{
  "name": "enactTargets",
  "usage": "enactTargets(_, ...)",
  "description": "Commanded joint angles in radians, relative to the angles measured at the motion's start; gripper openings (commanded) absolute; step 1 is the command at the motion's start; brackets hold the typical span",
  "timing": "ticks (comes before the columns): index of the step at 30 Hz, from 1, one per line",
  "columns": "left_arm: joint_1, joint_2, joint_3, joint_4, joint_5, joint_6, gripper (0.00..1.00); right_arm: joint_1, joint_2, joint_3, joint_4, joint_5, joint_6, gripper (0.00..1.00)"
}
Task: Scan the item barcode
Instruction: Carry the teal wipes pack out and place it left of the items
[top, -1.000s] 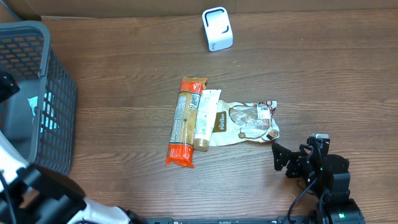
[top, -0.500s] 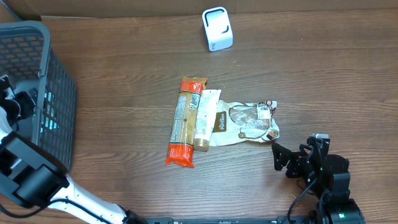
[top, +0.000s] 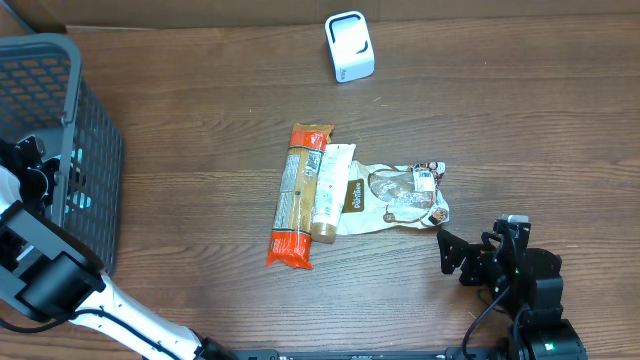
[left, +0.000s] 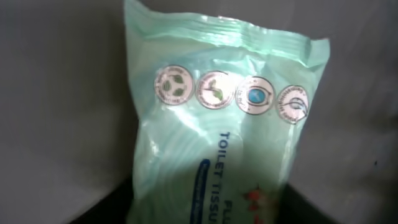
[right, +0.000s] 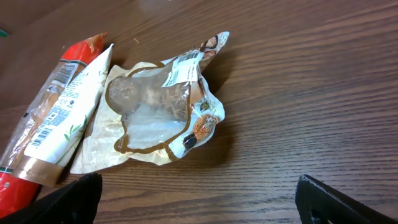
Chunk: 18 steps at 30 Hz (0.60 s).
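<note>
The left end effector (top: 33, 168) is newly down inside the basket (top: 70, 50) at the desk's left edge, facing the tissue pack (left: 217, 143) (gripped or not, I cannot tell), so pickup is likely starting. The right end effector (top: 452, 256) gapes wide, empty.

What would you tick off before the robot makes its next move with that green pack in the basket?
1. Left claw reaches into the basket: ok.
2. Green tissue pack centred before it: ok.
3. Grip on the pack: cannot tell.
4. Barcode showing on the pack: not ok, only logos and text on this face.
5. Scanner standing free on the table: ok.
6. Right claw open, empty: ok.
</note>
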Motion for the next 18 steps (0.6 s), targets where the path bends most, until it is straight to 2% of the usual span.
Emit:
enactTargets(1, -0.007, 0.005, -0.006, -0.004, 0.012, 0.018, 0.25, 0.005, -0.006, -0.003, 0.005, 0.003, 0.001, 1.0)
enactTargets(3, -0.007, 0.005, -0.006, -0.008, 0.013, 0.018, 0.07, 0.005, -0.006, -0.003, 0.005, 0.003, 0.001, 1.0)
enactTargets(4, -0.007, 0.005, -0.005, -0.01, 0.013, 0.018, 0.04, 0.005, -0.006, -0.003, 0.005, 0.003, 0.001, 1.0)
enactTargets(10, -0.006, -0.023, 0.05, -0.043, 0.043, 0.003, 0.04, 0.005, -0.006, -0.003, 0.005, 0.003, 0.001, 1.0)
enactTargets(18, -0.006, -0.158, 0.29, -0.152, 0.153, -0.148, 0.04, 0.005, -0.006, -0.003, 0.005, 0.003, 0.001, 1.0)
